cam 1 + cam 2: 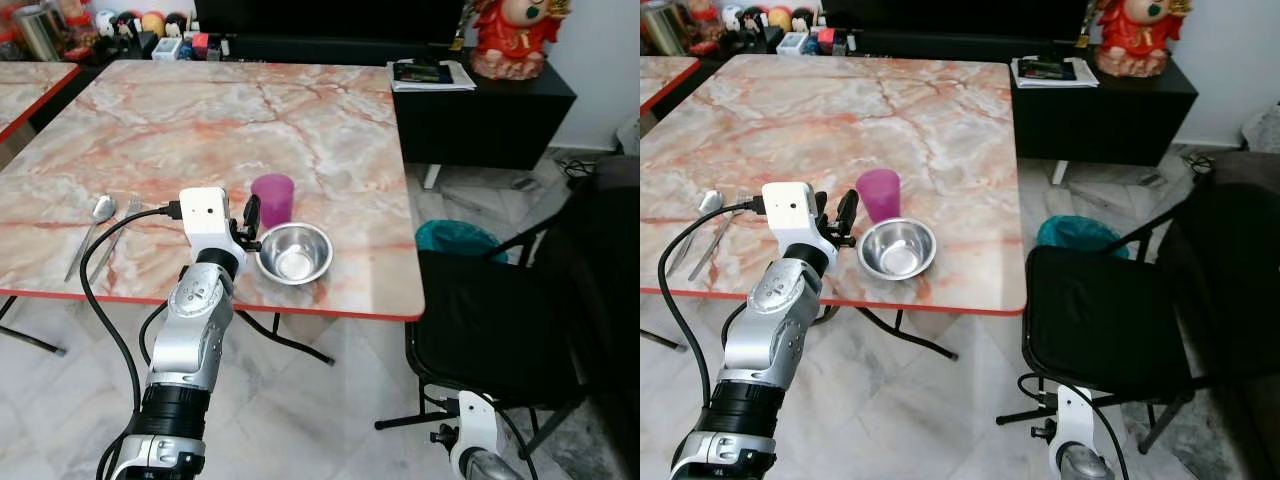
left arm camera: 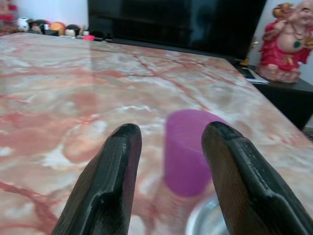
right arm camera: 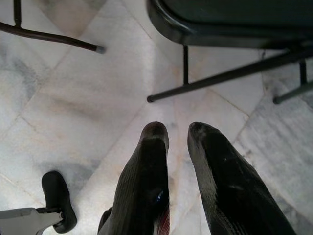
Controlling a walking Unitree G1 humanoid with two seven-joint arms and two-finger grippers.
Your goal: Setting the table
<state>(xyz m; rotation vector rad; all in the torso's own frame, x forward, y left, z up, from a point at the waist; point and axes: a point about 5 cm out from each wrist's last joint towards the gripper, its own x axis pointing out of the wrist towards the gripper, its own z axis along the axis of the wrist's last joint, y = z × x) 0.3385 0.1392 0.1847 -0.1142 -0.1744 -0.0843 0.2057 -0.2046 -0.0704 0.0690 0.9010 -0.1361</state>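
1. Purple cup (image 1: pixel 273 198) stands upright on the marble table (image 1: pixel 300 120), close to the near edge and nearer the right-hand corner than the left one.
2. Just beside the cup, toward the near edge, sits a steel bowl (image 1: pixel 294 252), upright and with nothing in it; whether cup and bowl touch cannot be told.
3. At the near left corner of the table lie a spoon (image 1: pixel 95 224) and a fork (image 1: pixel 118 232) side by side, handles toward the near edge, well apart from the cup.
4. The left gripper (image 2: pixel 168 142) hovers over the near edge of the table, just beside the bowl and pointed at the cup. Its two black fingers (image 2: pixel 110 181) are spread apart and hold nothing; in the left wrist view the cup stands beyond the gap between them, untouched.
5. The right gripper (image 3: pixel 177 134) hangs low over the marble floor (image 3: pixel 73 98) by the legs of a black folding chair (image 1: pixel 500 320). Its fingers are a little apart, with nothing between them.
6. The chair stands off the right edge of the table, and a teal bin (image 1: pixel 455 238) shows behind it.
7. Beyond the far right corner stands a black cabinet (image 1: pixel 500 115) carrying a red figurine (image 1: pixel 512 35) and a stack of papers (image 1: pixel 430 74).
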